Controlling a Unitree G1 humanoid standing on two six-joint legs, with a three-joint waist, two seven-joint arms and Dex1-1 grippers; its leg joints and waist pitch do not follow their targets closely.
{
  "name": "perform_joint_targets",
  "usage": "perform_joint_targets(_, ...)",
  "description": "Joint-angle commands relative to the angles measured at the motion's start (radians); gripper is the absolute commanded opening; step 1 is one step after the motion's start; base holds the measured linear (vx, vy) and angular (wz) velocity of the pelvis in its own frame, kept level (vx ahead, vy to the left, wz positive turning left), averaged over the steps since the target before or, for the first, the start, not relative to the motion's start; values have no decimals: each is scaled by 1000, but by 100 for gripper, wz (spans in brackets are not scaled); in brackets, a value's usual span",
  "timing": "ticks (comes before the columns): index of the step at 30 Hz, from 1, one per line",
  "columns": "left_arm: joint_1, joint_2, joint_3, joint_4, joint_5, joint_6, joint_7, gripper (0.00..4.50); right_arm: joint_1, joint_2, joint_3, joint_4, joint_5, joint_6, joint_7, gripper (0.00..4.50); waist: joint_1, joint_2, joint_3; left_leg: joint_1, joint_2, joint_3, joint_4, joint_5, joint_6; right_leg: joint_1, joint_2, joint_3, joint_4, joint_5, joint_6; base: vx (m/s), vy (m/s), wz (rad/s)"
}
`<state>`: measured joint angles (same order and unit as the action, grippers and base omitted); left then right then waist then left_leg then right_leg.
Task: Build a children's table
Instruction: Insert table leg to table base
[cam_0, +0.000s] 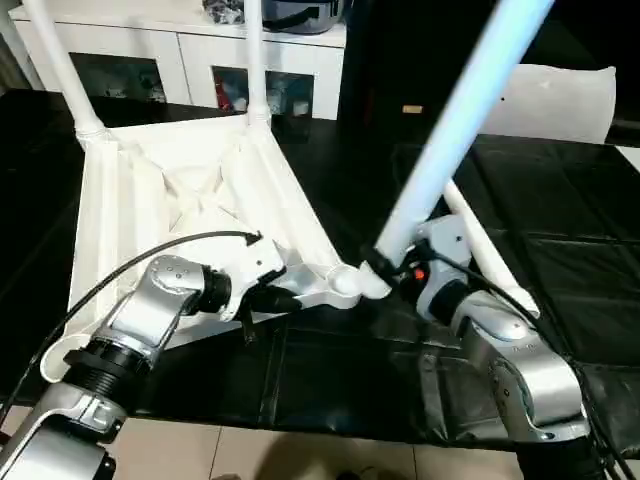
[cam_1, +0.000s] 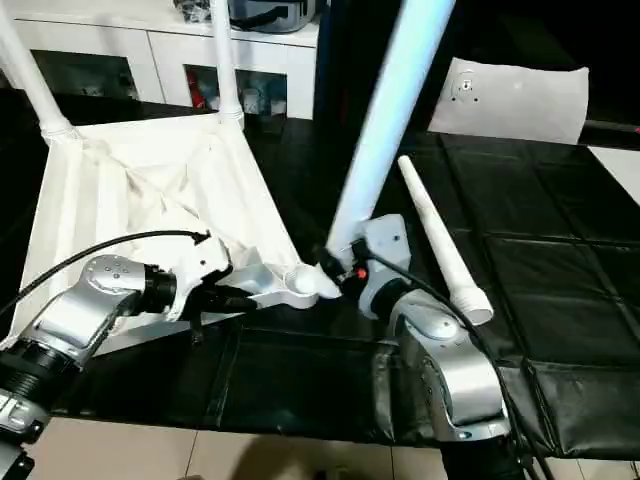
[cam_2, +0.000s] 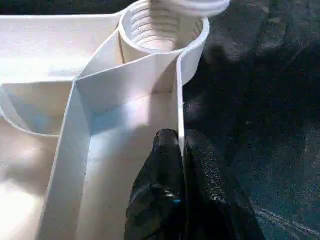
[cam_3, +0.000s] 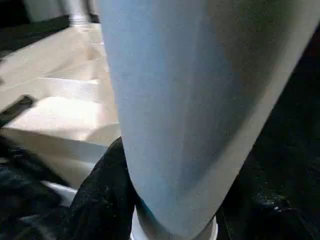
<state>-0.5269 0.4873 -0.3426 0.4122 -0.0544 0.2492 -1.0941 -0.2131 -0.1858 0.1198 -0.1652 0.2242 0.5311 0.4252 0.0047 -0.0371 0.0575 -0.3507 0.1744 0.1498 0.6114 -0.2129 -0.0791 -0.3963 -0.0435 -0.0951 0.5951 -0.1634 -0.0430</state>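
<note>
The table top (cam_0: 190, 190) lies underside up on the black surface (cam_0: 560, 270). Left gripper (cam_2: 181, 150) — clamped on its rim wall. Right gripper (cam_0: 385, 268) — holding a leg (cam_0: 455, 130) at the near corner socket (cam_2: 162, 30).
</note>
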Motion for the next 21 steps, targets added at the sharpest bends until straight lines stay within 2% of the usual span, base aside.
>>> perform_joint_targets(1,-9,9,-27,19,20,-70,-42,0,-31,-4,-15,30,17,-19,21,188,5,-5,-59,-2,50,-11,-73,-141,51,51,-107,66,-96,-456,-66,0,0,0)
perform_joint_targets(2,-11,8,-28,23,30,-81,-30,0,-40,-2,-22,46,20,-23,27,188,5,-3,-60,-1,50,-11,-74,-143,48,51,-107,65,-94,-456,-67,0,0,0)
perform_joint_targets(3,-11,8,-28,23,35,-83,-23,0,-43,-2,-23,51,21,-24,29,188,4,-11,-61,-4,52,-11,-75,-132,48,52,-107,66,-90,-444,-66,0,0,0)
perform_joint_targets(4,-13,5,-29,29,42,-98,-14,0,-52,-8,-23,63,22,-28,41,188,6,-7,-61,0,53,-9,-74,-133,47,50,-108,67,-93,-442,-67,0,0,0)
perform_joint_targets(5,-12,4,-28,32,48,-111,-4,0,-58,-11,-22,70,23,-33,52,188,5,-17,-61,0,53,-9,-74,-128,50,51,-107,67,-89,-436,-68,0,0,0)
perform_joint_targets(8,-10,5,-11,51,47,-163,4,0,-76,-18,-12,80,27,-46,79,188,6,-16,-60,1,55,-9,-76,-136,46,50,-108,67,-89,-427,-70,0,0,0)
perform_joint_targets(10,-8,6,-6,58,44,-179,-4,0,-81,-19,-8,88,25,-55,82,188,7,-17,-58,0,52,-8,-75,-150,43,49,-109,66,-94,-467,-57,0,0,0)
perform_joint_targets(11,-7,5,-2,65,40,-189,-9,0,-85,-18,-7,96,24,-62,84,188,7,-19,-57,1,49,-8,-75,-159,41,47,-110,64,-100,-515,-42,0,0,0)
perform_joint_targets(15,-8,-9,19,78,2,-228,-54,0,-100,-11,-8,120,19,-86,88,188,9,-23,-57,2,45,-6,-74,-158,42,44,-108,62,-108,-553,-19,0,0,0)
perform_joint_targets(18,-10,-14,30,80,-20,-231,-82,0,-112,-7,-7,142,2,-126,83,188,8,-21,-57,2,48,-8,-75,-163,41,41,-110,60,-107,-551,-24,0,0,0)
perform_joint_targets(21,-12,-14,32,87,-28,-233,-100,0,-124,-8,-10,167,11,-151,109,188,8,-21,-59,-1,49,-7,-76,-152,45,44,-110,63,-101,-516,-36,0,0,0)
